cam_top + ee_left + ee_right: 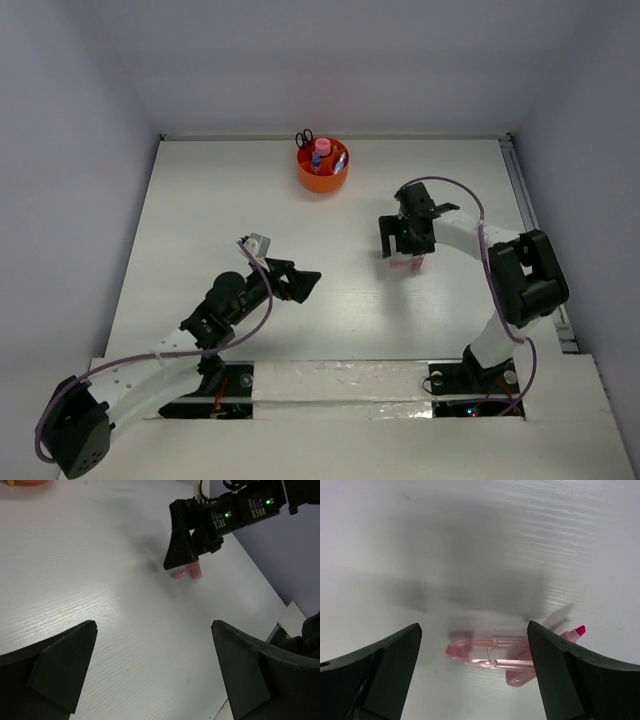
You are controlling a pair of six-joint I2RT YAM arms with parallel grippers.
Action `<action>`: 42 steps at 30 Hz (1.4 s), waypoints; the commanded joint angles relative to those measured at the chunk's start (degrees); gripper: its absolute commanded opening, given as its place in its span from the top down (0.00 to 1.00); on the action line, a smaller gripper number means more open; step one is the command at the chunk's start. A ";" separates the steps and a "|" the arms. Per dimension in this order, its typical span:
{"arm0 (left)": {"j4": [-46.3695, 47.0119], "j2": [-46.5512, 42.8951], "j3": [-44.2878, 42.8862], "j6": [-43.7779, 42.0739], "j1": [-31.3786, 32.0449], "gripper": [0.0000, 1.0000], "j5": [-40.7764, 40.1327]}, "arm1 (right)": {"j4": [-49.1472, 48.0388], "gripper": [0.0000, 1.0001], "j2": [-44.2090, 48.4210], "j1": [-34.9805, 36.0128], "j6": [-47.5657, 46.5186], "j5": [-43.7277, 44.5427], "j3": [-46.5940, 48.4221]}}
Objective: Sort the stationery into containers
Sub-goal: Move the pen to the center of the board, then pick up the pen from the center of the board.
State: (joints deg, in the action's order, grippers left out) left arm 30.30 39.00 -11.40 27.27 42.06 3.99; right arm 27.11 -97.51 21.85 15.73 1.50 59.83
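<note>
The pink piece (490, 656) is laid flat on the counter (470, 540), just below the right claw (472, 630), which is released and empty. Its long axis is aligned finger to finger. The left claw (154, 630), also released, is held farther off.

Tub (320, 181): I see it at the far middle of the table (200, 220), well apart from both arms.
In the tub: scissors (304, 137) stand at its far-left edge, with a glue bottle (322, 150) just right of them.
Marker (485, 653): it lies flat on the table right of centre, nearer to me than the tub.
Right gripper (405, 250): it hangs directly over the marker, which my wrist view places between the two fingers.
Left gripper (300, 282): it is left of the marker and well apart from it.
</note>
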 commanded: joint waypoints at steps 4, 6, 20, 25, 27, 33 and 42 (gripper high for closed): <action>3.53 2.21 -3.10 -0.72 0.39 0.01 0.14 | 10.58 0.07 4.70 1.09 -15.02 -2.21 6.52; 3.97 2.39 -2.93 -0.81 0.39 0.01 0.05 | 14.10 0.09 4.61 1.71 -19.03 -3.24 7.40; 1.60 2.30 -3.54 -2.48 0.39 0.01 -1.53 | 15.51 0.07 -2.32 3.99 -26.97 5.26 8.01; 1.42 2.22 -3.72 -2.75 0.39 0.01 -1.97 | 14.38 0.09 -6.10 5.13 -28.20 7.46 9.95; 1.60 2.30 -3.63 -2.75 0.39 0.01 -1.88 | 14.11 0.12 -7.15 5.75 -28.29 8.08 10.56; 2.48 3.10 -3.54 -2.66 0.39 0.01 -1.00 | 12.44 0.24 -8.57 5.75 -28.91 9.58 10.66; 3.62 4.50 -3.63 -2.31 0.39 0.01 0.40 | 9.72 0.32 -9.09 5.75 -28.91 9.66 11.27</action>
State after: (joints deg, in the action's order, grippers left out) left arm 30.59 43.55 -12.69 25.52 42.06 3.22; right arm 40.84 -105.14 27.16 -12.47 9.63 69.56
